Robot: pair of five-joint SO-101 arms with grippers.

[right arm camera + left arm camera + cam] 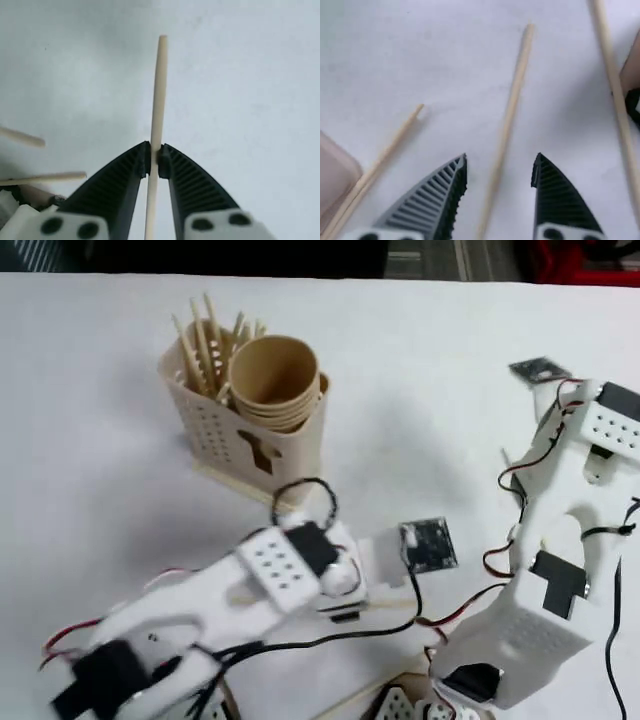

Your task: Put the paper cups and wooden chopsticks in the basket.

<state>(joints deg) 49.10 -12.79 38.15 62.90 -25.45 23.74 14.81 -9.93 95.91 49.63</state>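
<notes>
A white table (90, 390) is seen from above. Toward its back left stands a cream perforated basket (215, 435), upright. Inside it, a stack of tan paper cups (275, 375) sits mouth up. A bundle of wooden chopsticks (200, 340) stands just beside the stack, the tips fanning out above the rim. In front of the basket, one white arm (270, 575) stretches low over the table from the lower left corner, with red and black wires looping over it. A second white arm (560, 530) is folded up at the right side, well apart from the basket.

In the left wrist view, the left gripper (501, 157) hangs close over the table with its two ridged black jaws spread apart. A loose chopstick (512, 105) lies flat on the table and runs through the gap between the jaws, gripped by neither. A slanted chopstick (395, 137) lies to one side of it, and an edge chopstick (612, 85) lies to the other. Next to the slanted one is a pale rounded object (332, 175); what it is cannot be told.

In the right wrist view, the right gripper (155, 150) is pinched together on a single held chopstick (160, 85). It passes between the jaw tips and points away over the white surface. Two spare chopsticks (42, 177) lie off to one side.
</notes>
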